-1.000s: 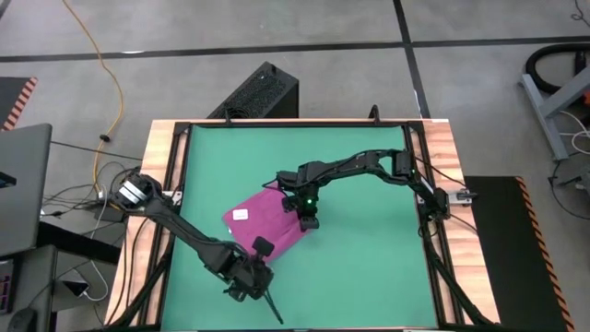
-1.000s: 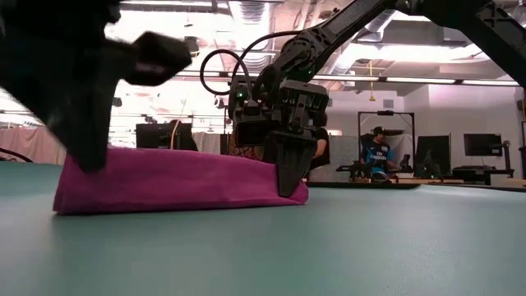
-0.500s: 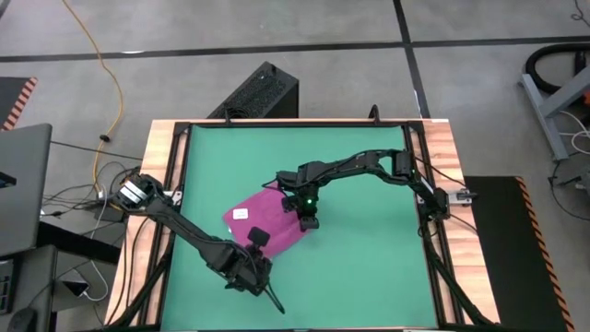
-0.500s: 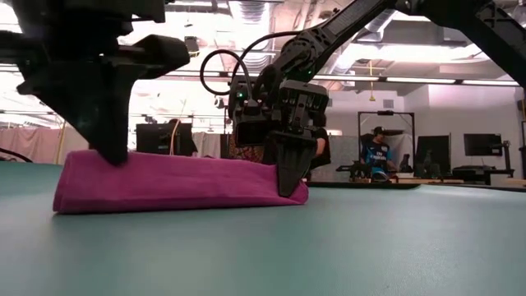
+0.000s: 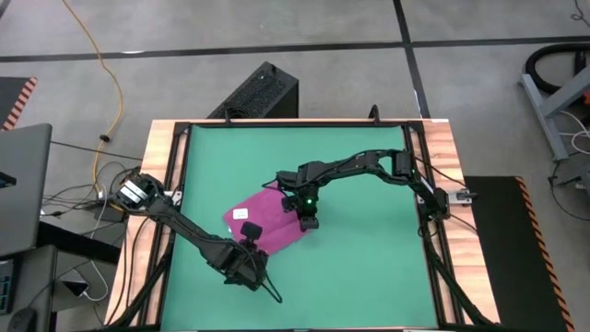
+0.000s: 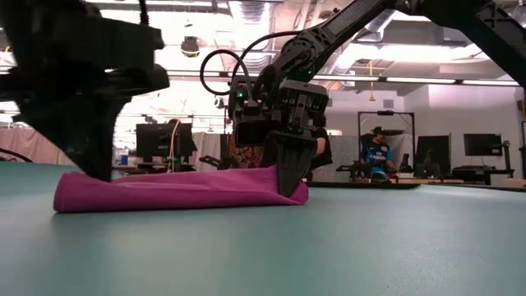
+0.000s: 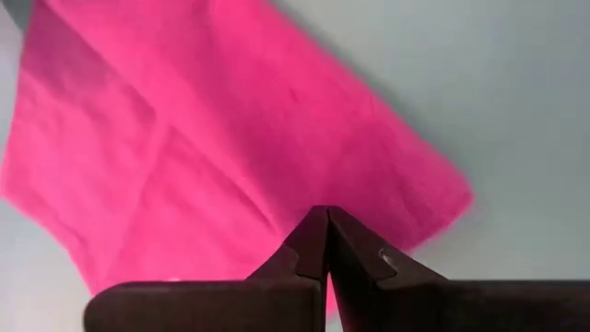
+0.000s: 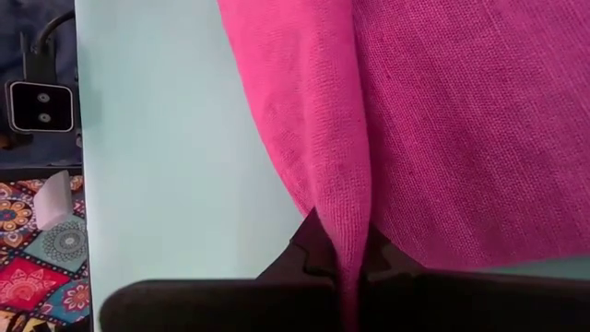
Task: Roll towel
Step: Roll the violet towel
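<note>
The magenta towel (image 5: pixel 269 219) lies as a low, folded heap on the green mat (image 5: pixel 369 267), its white tag (image 5: pixel 240 214) on top at the left. My right gripper (image 5: pixel 309 224) stands at the towel's right end, shut on the cloth. My left gripper (image 6: pixel 97 173) is shut and points steeply down at the towel's near-left part (image 7: pixel 230 138), where its tips reach the cloth. My left gripper sets its shut fingertips (image 7: pixel 324 217) on the towel's upper face near its near-left edge, slanting down from the table's near-left side. The cloth under it lies low and flat on the mat. My right gripper pinches a raised fold of the towel (image 8: pixel 343 207) between its two fingers at the towel's right end (image 6: pixel 289 187). The fingers come from above, slanting down. The fold stands up as a ridge while the rest of the cloth lies on the mat.
A wooden frame (image 5: pixel 166 184) borders the mat. A black box (image 5: pixel 258 92) stands beyond the far edge, and cables and a laptop (image 5: pixel 23 184) lie off to the left. The mat's right half is bare. A person (image 6: pixel 378 152) sits in the room behind.
My left gripper has come down and toward the table's far edge onto the towel, tipping more steeply downward and staying shut. The towel's left and middle parts now lie lower and flatter than before. The right end stays pinched in place.
</note>
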`<control>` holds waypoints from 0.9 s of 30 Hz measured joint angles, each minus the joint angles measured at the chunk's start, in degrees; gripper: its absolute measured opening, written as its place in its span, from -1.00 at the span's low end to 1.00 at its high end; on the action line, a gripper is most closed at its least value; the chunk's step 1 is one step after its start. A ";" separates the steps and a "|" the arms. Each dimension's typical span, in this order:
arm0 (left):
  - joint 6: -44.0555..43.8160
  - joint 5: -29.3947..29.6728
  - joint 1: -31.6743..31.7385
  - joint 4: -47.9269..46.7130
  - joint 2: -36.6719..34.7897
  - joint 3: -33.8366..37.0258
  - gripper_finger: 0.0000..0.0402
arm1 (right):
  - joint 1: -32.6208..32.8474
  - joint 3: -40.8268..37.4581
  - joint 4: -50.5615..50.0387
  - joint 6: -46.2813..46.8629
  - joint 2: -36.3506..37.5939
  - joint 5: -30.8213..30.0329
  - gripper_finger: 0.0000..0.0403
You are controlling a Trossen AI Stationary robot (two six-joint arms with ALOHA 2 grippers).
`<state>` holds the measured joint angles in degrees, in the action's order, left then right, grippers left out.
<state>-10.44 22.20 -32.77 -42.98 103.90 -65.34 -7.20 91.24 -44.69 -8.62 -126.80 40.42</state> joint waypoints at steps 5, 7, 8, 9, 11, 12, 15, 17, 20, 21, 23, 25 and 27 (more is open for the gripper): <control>-0.85 -0.07 -0.96 0.91 0.00 0.04 -1.00 | 0.00 0.00 0.22 0.00 0.00 -0.06 -0.95; -0.85 -0.06 -0.93 2.05 0.00 0.07 -1.00 | 0.07 -0.02 0.53 -0.17 0.00 -1.18 -0.88; -0.82 -0.07 -0.90 3.36 0.00 0.46 -1.00 | 0.11 -0.02 0.75 -0.18 0.00 -2.19 -0.83; -0.62 -0.13 -0.69 4.86 0.00 1.09 -1.00 | 0.11 -0.02 0.87 -0.20 0.00 -3.17 -0.78; -0.46 -0.76 -0.62 7.17 0.00 2.64 -1.00 | 0.15 -0.01 0.92 -0.44 0.08 -3.93 -0.70; -0.71 -1.08 -0.62 8.39 0.00 3.51 -1.00 | 0.15 -0.01 0.88 -0.73 0.09 -3.90 -0.67; -1.99 -1.44 -0.63 10.67 -0.08 5.78 -1.00 | 0.15 -0.02 0.99 -1.95 0.49 -4.14 -0.62; -2.72 -1.38 -0.92 10.51 -0.15 6.29 -1.00 | 0.13 -0.02 1.21 -3.32 0.99 -4.71 -0.61; -2.81 -1.36 -1.22 10.19 -0.15 6.38 -1.00 | 0.11 -0.02 1.27 -3.93 1.66 -5.42 -0.60; -2.84 -1.36 -1.27 9.92 -0.15 6.39 -1.00 | 0.11 -0.02 1.13 -4.51 1.85 -5.46 -0.60; -3.26 -1.41 -1.28 9.10 -0.13 6.41 -1.00 | 0.09 -0.02 0.38 -5.90 1.94 -5.46 -0.60; -3.38 -1.44 -1.30 8.96 -0.13 6.42 -1.00 | 0.07 -0.04 0.28 -6.47 1.95 -5.94 -0.59; -3.16 -1.46 -1.32 8.96 -0.11 6.42 -1.00 | 0.23 -0.04 0.26 -7.14 1.97 -6.50 -0.58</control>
<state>-13.60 20.73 -34.09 -34.02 103.79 -58.92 -6.97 91.20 -44.43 -15.76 -124.84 33.92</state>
